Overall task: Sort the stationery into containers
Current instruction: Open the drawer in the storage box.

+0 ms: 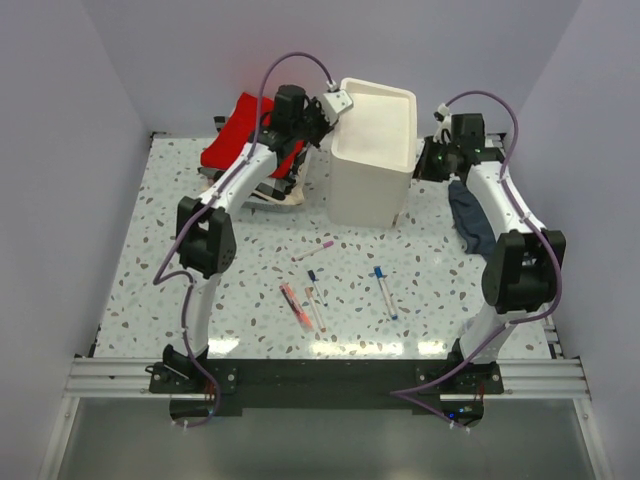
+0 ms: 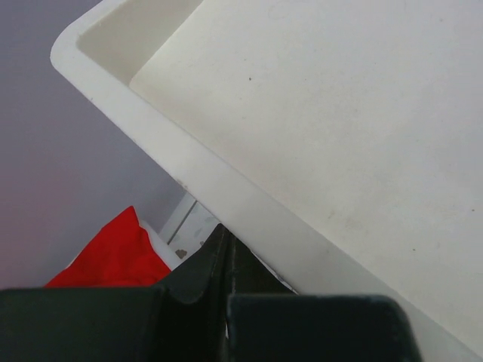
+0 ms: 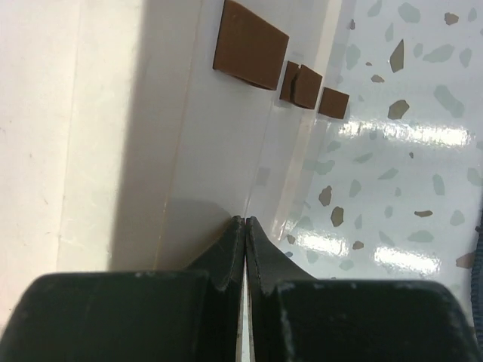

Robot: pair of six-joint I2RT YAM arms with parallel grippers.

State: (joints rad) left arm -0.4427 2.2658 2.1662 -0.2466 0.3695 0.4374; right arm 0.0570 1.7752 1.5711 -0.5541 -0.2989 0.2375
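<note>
The tall white drawer box [image 1: 370,165] stands at the back middle of the table. My left gripper [image 1: 328,110] is shut and empty, its tips [image 2: 223,231] against the box's rim [image 2: 226,188] midway along its left side. My right gripper [image 1: 427,160] is shut and empty, its tips [image 3: 243,221] touching the box's right side [image 3: 173,151], near small brown handles [image 3: 249,45]. Loose on the table in front lie a pink-capped pen [image 1: 315,250], a short blue-capped pen [image 1: 312,274], an orange-red marker [image 1: 293,304], a thin white pen [image 1: 315,308] and a blue-capped pen [image 1: 385,291].
Red folded cloths [image 1: 238,130] lie left of the box, under the left arm, and show in the left wrist view [image 2: 113,253]. A dark blue-grey cloth [image 1: 470,222] lies under the right arm. Purple-grey walls close in the speckled table [image 1: 200,260].
</note>
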